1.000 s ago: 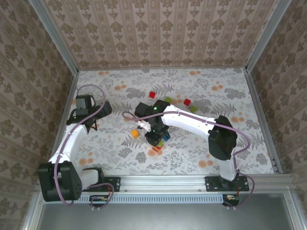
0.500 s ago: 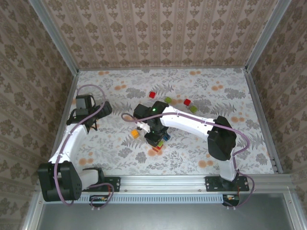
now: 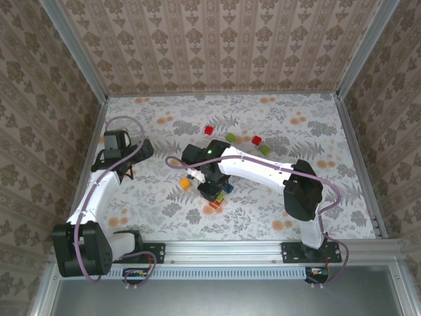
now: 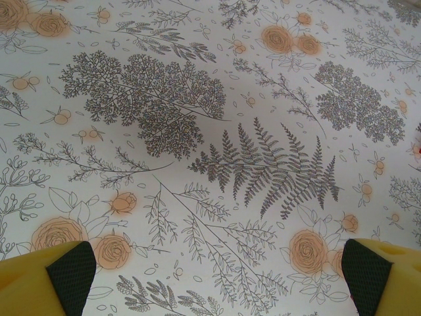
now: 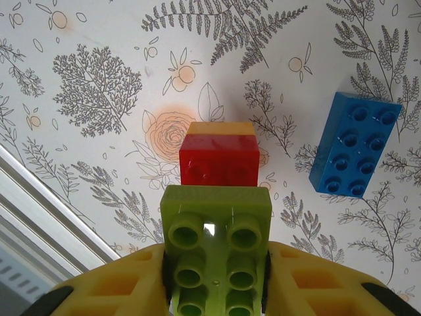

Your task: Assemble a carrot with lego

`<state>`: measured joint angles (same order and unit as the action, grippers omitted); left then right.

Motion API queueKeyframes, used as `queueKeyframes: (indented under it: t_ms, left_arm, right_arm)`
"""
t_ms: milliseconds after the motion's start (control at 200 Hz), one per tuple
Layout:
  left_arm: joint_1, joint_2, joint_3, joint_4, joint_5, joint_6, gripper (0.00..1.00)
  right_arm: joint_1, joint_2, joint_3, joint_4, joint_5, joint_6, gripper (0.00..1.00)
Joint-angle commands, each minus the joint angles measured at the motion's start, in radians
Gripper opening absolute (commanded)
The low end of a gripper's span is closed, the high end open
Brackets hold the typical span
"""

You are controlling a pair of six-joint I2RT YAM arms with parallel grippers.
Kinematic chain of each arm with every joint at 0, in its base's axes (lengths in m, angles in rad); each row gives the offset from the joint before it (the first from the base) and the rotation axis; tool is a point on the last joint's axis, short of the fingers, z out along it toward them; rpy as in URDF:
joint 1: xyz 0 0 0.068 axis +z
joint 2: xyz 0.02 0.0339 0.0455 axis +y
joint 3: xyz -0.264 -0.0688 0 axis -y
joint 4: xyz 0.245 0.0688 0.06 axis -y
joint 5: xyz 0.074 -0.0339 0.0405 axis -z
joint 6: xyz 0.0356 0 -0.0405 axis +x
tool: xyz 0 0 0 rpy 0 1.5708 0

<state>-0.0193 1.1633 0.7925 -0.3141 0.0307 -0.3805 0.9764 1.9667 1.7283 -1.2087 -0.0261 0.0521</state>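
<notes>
My right gripper (image 5: 217,270) is shut on a lime green lego brick (image 5: 217,237), studs facing the camera, held well above the table. Right beyond it stands a red brick (image 5: 218,160) stacked on an orange-yellow one. A blue oblong brick (image 5: 355,153) lies to the right. From above, the right gripper (image 3: 210,189) hovers over that red stack (image 3: 215,205), with the blue brick (image 3: 227,187) beside it and an orange brick (image 3: 185,184) to its left. My left gripper (image 4: 218,280) is open over bare floral cloth, its pads (image 4: 72,273) far apart.
Farther back lie a red brick (image 3: 208,130), a green brick (image 3: 230,137), another red one (image 3: 256,140) and another green one (image 3: 264,150). Patterned walls enclose the table (image 3: 316,131) on three sides; a metal rail (image 3: 230,249) runs along the near edge.
The right gripper has stayed in place with the green brick still gripped. The left arm has not moved.
</notes>
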Motion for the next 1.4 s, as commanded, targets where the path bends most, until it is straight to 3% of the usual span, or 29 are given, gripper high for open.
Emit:
queueKeyframes:
  t_ms: [0,815,1145,1395]
  left_arm:
    - [-0.005,-0.004,0.031,-0.013,0.006,0.018,1.00]
    - [-0.004,-0.002,0.031,-0.014,0.006,0.019,1.00]
    - [-0.004,-0.001,0.032,-0.014,0.006,0.020,1.00]
    - [-0.005,-0.001,0.031,-0.013,0.008,0.020,1.00]
  right_arm:
    - [-0.001,0.051,-0.023,-0.030,0.040,0.005,0.36]
    - [-0.007,0.018,-0.028,0.012,-0.009,-0.014,0.47]
    - [-0.007,-0.018,-0.023,0.008,-0.014,-0.017,0.64]
    - [-0.007,-0.076,-0.010,-0.024,0.018,-0.011,0.65]
